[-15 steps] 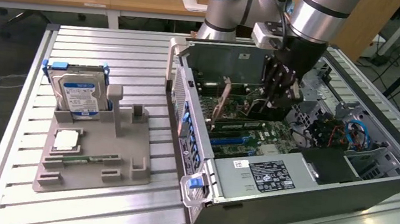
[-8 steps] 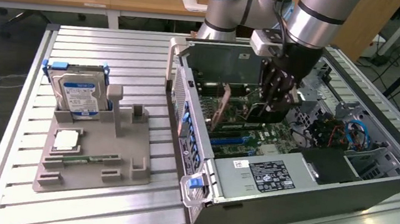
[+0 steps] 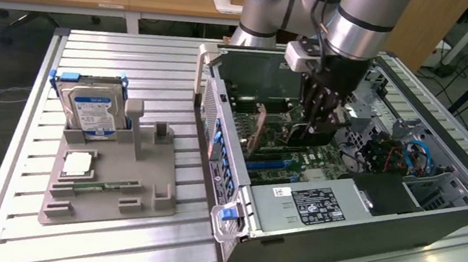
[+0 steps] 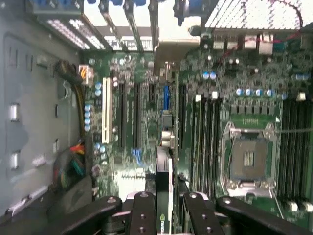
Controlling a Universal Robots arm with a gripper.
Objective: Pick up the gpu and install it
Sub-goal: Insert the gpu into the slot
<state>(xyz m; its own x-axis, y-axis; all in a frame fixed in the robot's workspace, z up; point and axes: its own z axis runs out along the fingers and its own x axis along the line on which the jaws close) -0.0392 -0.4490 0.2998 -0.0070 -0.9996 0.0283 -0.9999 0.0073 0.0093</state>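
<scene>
My gripper (image 3: 315, 128) is down inside the open computer case (image 3: 232, 235), above the green motherboard (image 3: 309, 162). In the wrist view its two black fingers (image 4: 142, 215) are shut on the gpu (image 4: 164, 181), a thin card seen edge-on with a dark face and a green strip. The card hangs just over the long expansion slots (image 4: 121, 117) of the motherboard (image 4: 146, 127), running parallel to them. I cannot tell whether its lower edge touches a slot. In the exterior view the gpu (image 3: 310, 138) shows as a dark piece under the fingers.
A silver hard drive (image 3: 88, 110) stands in a grey fixture plate (image 3: 109, 196) on the exterior view's left, with a small memory stick (image 3: 102, 187) lying in it. A power supply (image 3: 314, 204) fills the case's near end. The gpu's brownish metal bracket stands beside the gripper. The CPU socket (image 4: 249, 156) lies nearby.
</scene>
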